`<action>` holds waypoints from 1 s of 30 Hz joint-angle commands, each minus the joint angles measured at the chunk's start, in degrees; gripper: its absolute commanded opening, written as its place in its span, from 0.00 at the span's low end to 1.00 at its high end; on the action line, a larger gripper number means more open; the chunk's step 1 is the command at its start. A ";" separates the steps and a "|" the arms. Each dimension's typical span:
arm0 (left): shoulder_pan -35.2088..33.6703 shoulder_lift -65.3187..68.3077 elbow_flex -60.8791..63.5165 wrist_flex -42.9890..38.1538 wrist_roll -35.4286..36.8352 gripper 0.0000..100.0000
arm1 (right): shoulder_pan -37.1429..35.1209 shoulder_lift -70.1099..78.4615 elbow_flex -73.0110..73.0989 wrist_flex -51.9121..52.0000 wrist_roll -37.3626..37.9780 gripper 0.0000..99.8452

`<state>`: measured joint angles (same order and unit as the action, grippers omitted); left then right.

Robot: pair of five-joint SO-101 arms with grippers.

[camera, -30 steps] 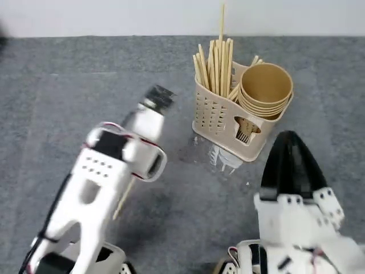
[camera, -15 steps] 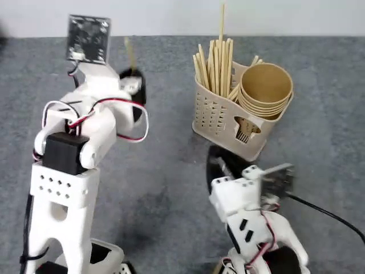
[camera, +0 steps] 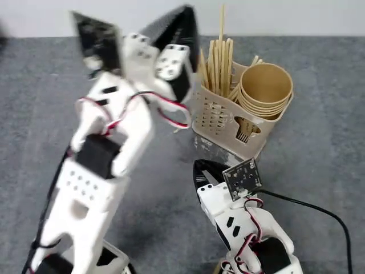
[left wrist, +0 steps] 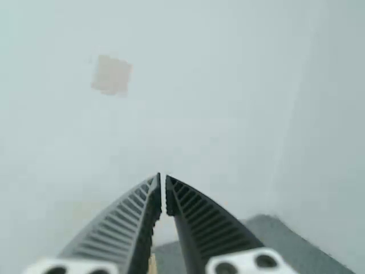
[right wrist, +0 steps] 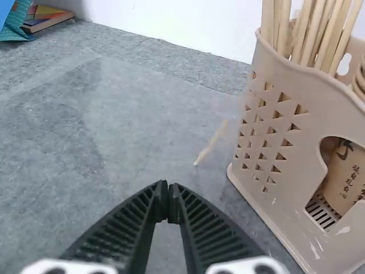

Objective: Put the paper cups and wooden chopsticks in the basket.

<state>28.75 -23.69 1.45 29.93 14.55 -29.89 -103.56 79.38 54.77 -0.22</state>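
Note:
A beige basket (camera: 219,120) stands at the back right. It holds a stack of paper cups (camera: 265,85) and several wooden chopsticks (camera: 217,63). My left gripper (camera: 187,10) is raised high beside the basket's chopsticks with its fingers pointing at the back wall. In the left wrist view the left gripper (left wrist: 162,178) is shut, and a tan piece of chopstick (left wrist: 151,264) shows between the finger bases. My right gripper (camera: 202,171) is shut on nothing, low over the mat in front of the basket (right wrist: 285,131). In the right wrist view a blurred chopstick (right wrist: 210,145) slants next to the basket wall, beyond the right gripper (right wrist: 167,200).
A grey mat (camera: 319,148) covers the table, with a white wall behind it. A black cable (camera: 319,211) trails from the right arm. Books (right wrist: 34,14) lie at the mat's far edge in the right wrist view.
My left arm has swung right and up to the basket's chopstick side, its gripper turning over. The right arm has shifted slightly left, coming down low.

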 commanded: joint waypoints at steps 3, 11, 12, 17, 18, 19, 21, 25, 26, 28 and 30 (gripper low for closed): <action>0.26 2.20 -2.86 -1.76 0.18 0.01 | -0.48 -0.13 -0.26 0.13 0.62 0.01; -9.05 1.67 -3.12 21.19 -7.38 0.01 | -0.04 -0.31 -2.64 -1.27 0.70 0.01; -10.64 1.67 -3.12 23.91 -8.26 0.01 | 0.22 -0.31 -3.43 -1.27 0.79 0.01; -20.31 -1.23 -2.77 37.27 -11.87 0.01 | 1.19 0.22 -4.75 -0.84 4.48 0.01; -22.42 -2.29 -2.77 39.91 -13.36 0.01 | 1.10 0.31 -4.75 -0.84 6.33 0.01; -24.70 -3.52 -2.77 42.29 -14.86 0.01 | 0.84 0.84 -4.84 -0.84 8.62 0.01; -28.92 -5.80 -2.68 46.95 -16.35 0.01 | 0.66 3.56 -5.27 -0.84 12.04 0.01; -34.81 -10.02 0.66 52.57 -16.26 0.01 | -1.80 16.40 -9.76 1.10 13.54 0.01; -36.04 -11.43 2.68 52.75 -16.26 0.01 | -2.95 20.62 -11.60 2.33 14.59 0.01; -37.98 -14.51 7.52 52.04 -16.18 0.01 | -4.97 29.23 -16.09 4.70 18.46 0.01; -39.47 -18.20 13.14 50.02 -15.56 0.01 | -6.02 37.76 -21.01 6.37 22.15 0.01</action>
<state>-8.53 -36.26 9.36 81.89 -1.36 -34.11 -77.89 66.90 58.99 17.45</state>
